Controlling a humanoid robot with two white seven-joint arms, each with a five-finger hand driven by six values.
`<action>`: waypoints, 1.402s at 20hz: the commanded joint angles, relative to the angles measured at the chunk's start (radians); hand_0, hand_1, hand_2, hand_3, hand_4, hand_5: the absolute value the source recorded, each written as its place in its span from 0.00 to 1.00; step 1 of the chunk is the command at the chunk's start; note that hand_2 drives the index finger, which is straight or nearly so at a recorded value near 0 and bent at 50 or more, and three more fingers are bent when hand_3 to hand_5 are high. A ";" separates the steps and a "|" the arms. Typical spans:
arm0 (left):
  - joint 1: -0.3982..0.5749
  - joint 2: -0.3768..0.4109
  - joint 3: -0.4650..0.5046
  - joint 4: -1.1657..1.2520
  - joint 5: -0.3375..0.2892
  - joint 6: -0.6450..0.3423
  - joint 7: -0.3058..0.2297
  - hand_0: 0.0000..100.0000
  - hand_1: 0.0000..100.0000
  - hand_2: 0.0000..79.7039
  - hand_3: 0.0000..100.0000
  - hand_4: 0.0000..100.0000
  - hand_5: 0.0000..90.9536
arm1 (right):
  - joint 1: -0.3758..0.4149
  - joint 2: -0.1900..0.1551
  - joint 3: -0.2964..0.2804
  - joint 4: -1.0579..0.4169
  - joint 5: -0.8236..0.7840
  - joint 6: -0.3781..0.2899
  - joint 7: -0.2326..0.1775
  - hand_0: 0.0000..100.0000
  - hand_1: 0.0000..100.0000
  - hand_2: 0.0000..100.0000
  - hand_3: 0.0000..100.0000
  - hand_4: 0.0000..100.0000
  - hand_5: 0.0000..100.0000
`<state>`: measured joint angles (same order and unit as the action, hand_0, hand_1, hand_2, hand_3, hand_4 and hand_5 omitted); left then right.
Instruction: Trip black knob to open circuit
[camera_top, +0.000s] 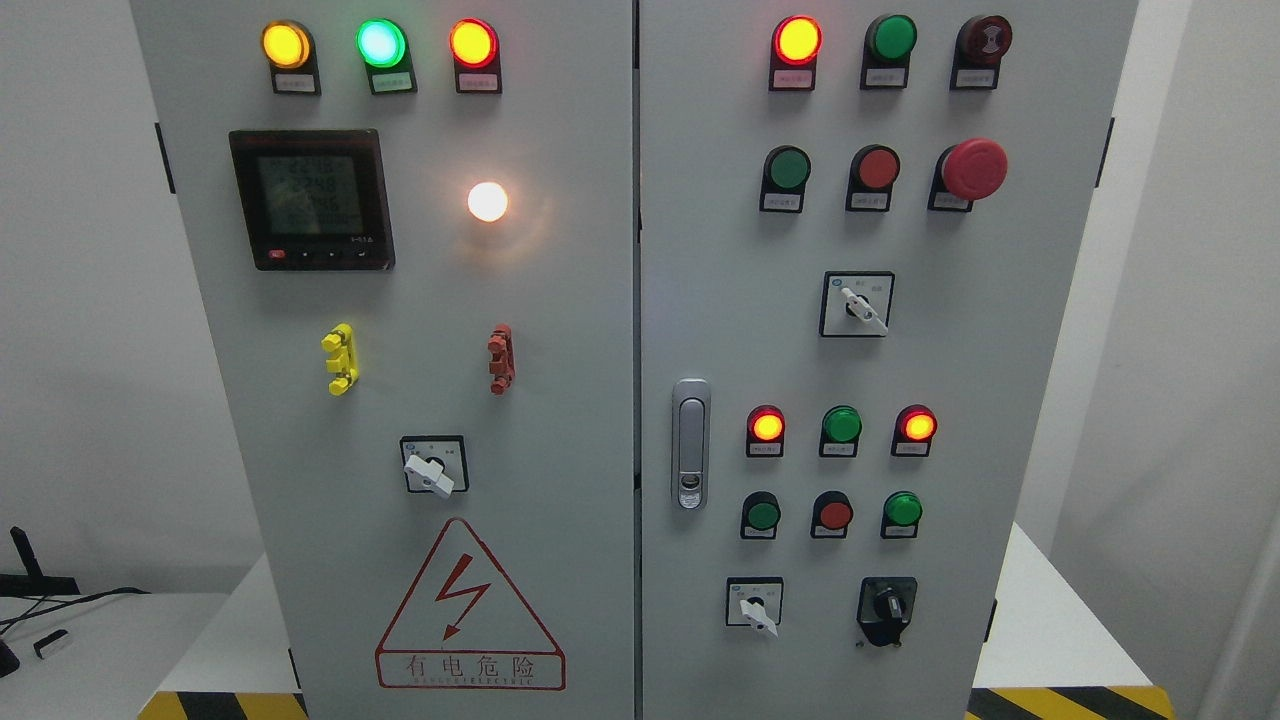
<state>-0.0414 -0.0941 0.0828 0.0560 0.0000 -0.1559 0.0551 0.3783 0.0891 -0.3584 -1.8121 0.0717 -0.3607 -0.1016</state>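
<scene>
Black knob (887, 604) low on cabinet's (560, 420) right door, unobstructed.

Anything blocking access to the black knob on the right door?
Nothing visible does. The black knob sits exposed at the lower right of the right door; no hand is in view yet.

Cabinet doors (560, 300): smooth grey painted metal, matt, I think.
Black knob (887, 604): shiny black plastic.
Door handle (690, 443): shiny silver metal.
Lamps (380, 42): glossy see-through plastic.
Red mushroom button (974, 168): smooth plastic.
Meter screen (311, 198): glossy, in a black plastic frame.
</scene>
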 joint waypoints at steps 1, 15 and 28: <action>0.000 -0.001 0.000 0.001 -0.031 -0.001 0.000 0.12 0.39 0.00 0.00 0.00 0.00 | -0.094 0.003 0.105 -0.174 0.074 0.078 -0.032 0.17 0.74 0.37 0.68 0.75 0.92; 0.000 0.000 0.000 0.001 -0.031 -0.001 0.000 0.12 0.39 0.00 0.00 0.00 0.00 | -0.282 0.032 0.282 -0.176 0.177 0.434 -0.179 0.22 0.77 0.39 0.70 0.77 0.94; 0.000 0.000 0.000 -0.001 -0.031 -0.001 0.000 0.12 0.39 0.00 0.00 0.00 0.00 | -0.345 0.035 0.357 -0.109 0.195 0.509 -0.204 0.25 0.78 0.41 0.73 0.79 0.95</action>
<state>-0.0414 -0.0941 0.0828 0.0558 0.0000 -0.1559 0.0551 0.0433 0.1178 -0.0814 -1.9495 0.2586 0.1376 -0.3022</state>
